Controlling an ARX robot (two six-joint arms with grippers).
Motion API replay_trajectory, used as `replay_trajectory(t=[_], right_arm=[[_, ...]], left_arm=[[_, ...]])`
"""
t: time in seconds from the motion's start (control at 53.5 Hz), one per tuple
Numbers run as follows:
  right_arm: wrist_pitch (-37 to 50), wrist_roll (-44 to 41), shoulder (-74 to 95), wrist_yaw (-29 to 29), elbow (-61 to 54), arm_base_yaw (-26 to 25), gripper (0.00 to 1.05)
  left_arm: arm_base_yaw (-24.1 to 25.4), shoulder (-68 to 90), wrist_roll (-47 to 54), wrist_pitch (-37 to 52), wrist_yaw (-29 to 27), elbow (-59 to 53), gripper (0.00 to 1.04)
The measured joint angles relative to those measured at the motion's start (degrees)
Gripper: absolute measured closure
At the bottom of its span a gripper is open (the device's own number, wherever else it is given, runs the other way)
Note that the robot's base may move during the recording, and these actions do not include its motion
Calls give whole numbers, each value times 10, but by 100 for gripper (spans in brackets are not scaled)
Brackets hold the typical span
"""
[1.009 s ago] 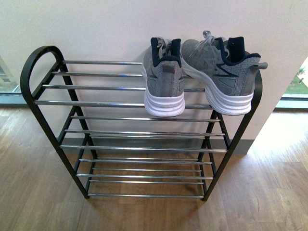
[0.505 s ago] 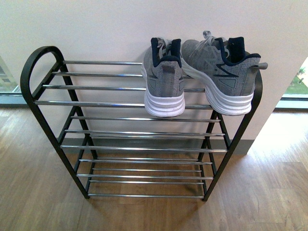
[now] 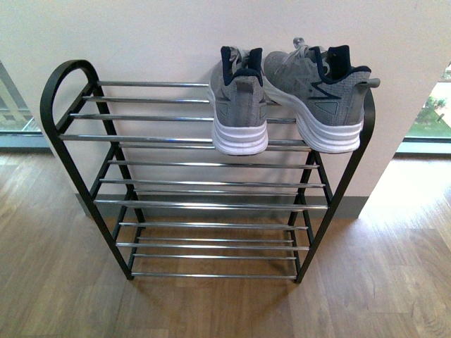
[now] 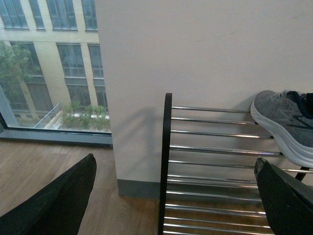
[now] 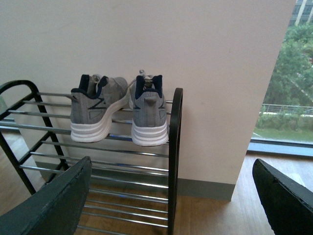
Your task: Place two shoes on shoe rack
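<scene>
Two grey knit shoes with white soles rest on the top tier of the black shoe rack, at its right end, heels toward me. One shoe stands straight; the other shoe beside it is angled. Neither arm shows in the front view. The left gripper is open and empty, away from the rack's left end frame, with one shoe's toe well to the right of the frame. The right gripper is open and empty, away from the rack's right end frame; both shoes show beyond it.
The rack stands against a white wall pillar on a wooden floor. Floor-level windows flank the pillar on the left and right. The rack's lower tiers are bare bars.
The front view has shifted: rack and shoes now sit slightly higher and smaller in frame, as if the camera drew back. The shoes have not moved on the rack.
</scene>
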Motion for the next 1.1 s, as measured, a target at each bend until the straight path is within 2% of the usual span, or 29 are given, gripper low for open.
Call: replay_trajectory(t=[1.102], right_arm=[[0, 0, 0, 0, 0, 0, 9]], left_arm=[[0, 0, 0, 0, 0, 0, 9]])
